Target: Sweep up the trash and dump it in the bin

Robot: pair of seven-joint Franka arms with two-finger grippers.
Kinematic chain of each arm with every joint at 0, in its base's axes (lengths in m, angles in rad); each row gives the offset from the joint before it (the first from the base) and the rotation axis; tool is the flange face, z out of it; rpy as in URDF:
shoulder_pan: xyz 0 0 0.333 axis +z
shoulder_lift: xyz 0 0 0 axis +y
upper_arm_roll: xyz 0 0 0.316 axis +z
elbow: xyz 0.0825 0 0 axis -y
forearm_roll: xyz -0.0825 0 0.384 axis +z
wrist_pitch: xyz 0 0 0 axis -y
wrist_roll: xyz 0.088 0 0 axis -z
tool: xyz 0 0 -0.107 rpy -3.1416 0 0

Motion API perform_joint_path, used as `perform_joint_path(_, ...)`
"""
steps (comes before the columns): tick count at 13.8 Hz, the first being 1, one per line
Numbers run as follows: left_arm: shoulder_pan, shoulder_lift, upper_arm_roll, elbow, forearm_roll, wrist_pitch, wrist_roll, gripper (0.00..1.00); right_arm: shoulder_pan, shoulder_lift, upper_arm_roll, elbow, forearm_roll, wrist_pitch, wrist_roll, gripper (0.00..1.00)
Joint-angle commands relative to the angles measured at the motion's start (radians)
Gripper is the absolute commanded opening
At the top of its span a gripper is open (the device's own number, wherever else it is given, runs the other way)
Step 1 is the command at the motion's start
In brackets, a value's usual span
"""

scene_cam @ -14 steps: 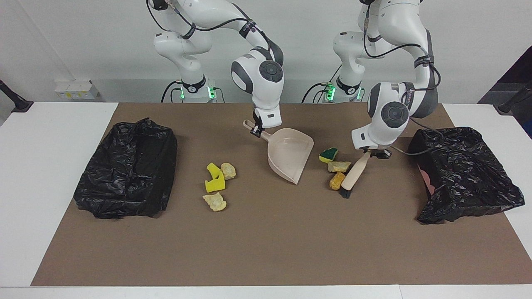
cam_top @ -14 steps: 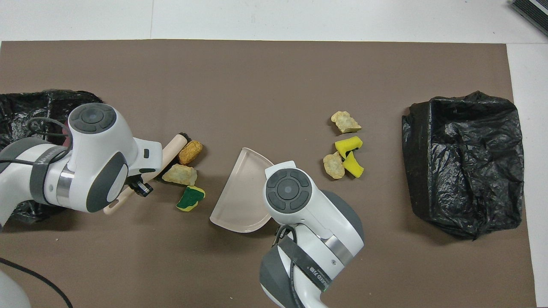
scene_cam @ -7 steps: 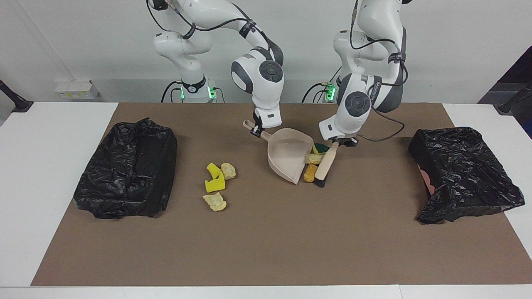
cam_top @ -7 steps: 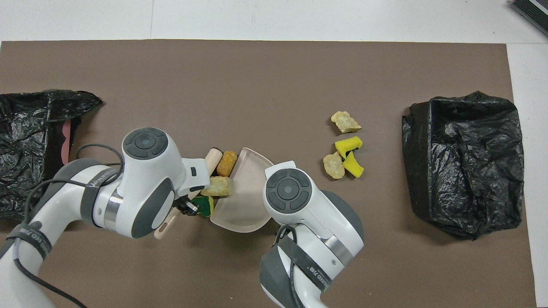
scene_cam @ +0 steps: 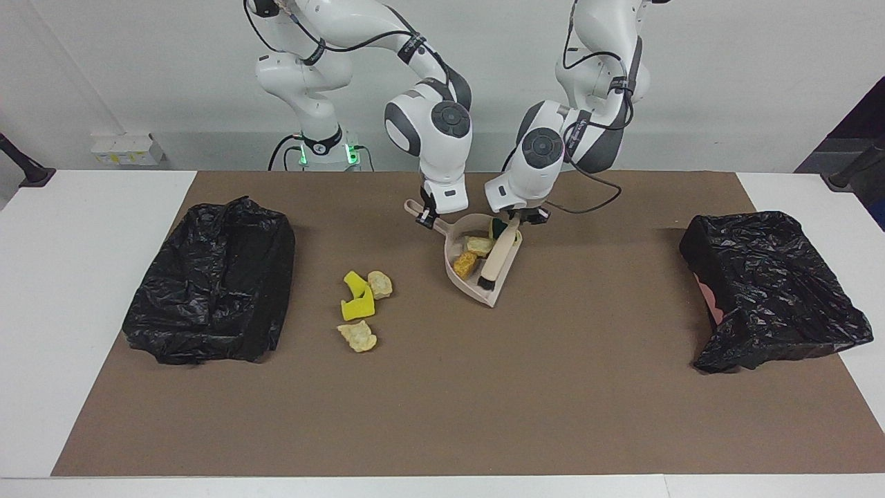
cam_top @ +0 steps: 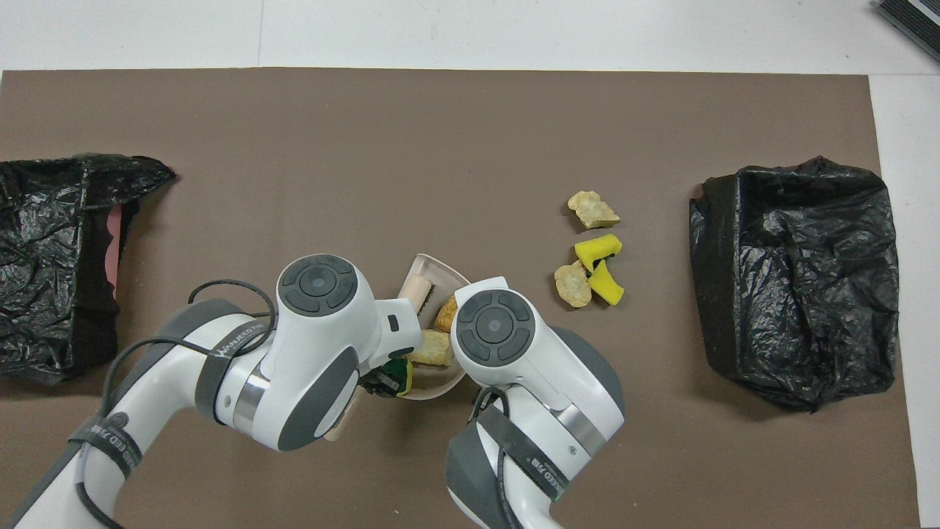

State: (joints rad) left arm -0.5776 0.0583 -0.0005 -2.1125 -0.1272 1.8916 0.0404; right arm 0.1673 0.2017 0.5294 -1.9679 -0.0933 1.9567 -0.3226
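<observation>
The black-lined bin [scene_cam: 207, 290] sits at the right arm's end of the table. Between it and the dustpan, four loose chunks [scene_cam: 359, 304] of yellow and cream trash lie on the brown mat [scene_cam: 442, 415], unswept and well apart from the pan.

The right gripper [scene_cam: 426, 216] is clenched on the handle of the dustpan [scene_cam: 492, 297], whose lip rests on the mat. Inside the pan lie three swept chunks: an orange-brown chunk [scene_cam: 464, 264], a cream chunk [scene_cam: 478, 245] and a green-topped chunk [scene_cam: 499, 227] nearest the robots. The brush [scene_cam: 494, 259] lies over the pan's open side with its black bristles at the lip. The left gripper [scene_cam: 522, 218] grasps its handle, over the end of the pan nearest the robots. A second bin [scene_cam: 767, 290] stands at the left arm's end.

The sweep of this first group looks complete, so the step in hand is most likely clearing the brush. It should lift straight up off the pan, not drag outward, since the light foam could catch in the bristles and roll out. The right arm should tip the pan back before carrying it.
</observation>
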Motion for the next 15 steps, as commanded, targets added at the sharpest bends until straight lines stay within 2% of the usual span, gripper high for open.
perform_joint_path(1, 0.024, -0.069, 0.019, -0.003, -0.028, -0.002, -0.032, 0.00, -0.012, -0.021, 0.008, -0.028, -0.019, 0.024, 0.025, 0.00)
perform_joint_path(4, 0.062, -0.069, 0.020, 0.032, -0.028, 0.001, -0.118, 0.00, -0.012, -0.021, 0.008, -0.026, -0.019, 0.016, 0.023, 0.00)
perform_joint_path(6, 0.126, -0.071, 0.020, 0.036, -0.028, -0.006, -0.111, 0.00, -0.017, -0.021, 0.006, -0.016, -0.037, 0.005, 0.019, 0.00)
perform_joint_path(10, 0.173, -0.077, 0.025, 0.019, -0.020, -0.022, -0.148, 0.00, -0.043, -0.083, -0.018, 0.006, -0.034, -0.065, -0.048, 0.00)
perform_joint_path(12, 0.183, -0.104, 0.024, -0.026, -0.020, -0.003, -0.238, 0.00, -0.065, -0.100, -0.092, 0.065, -0.013, -0.160, -0.194, 0.00)
perform_joint_path(15, 0.174, -0.146, 0.022, -0.093, -0.020, 0.023, -0.266, 0.00, -0.065, -0.122, -0.262, 0.162, 0.046, -0.291, -0.447, 0.00)
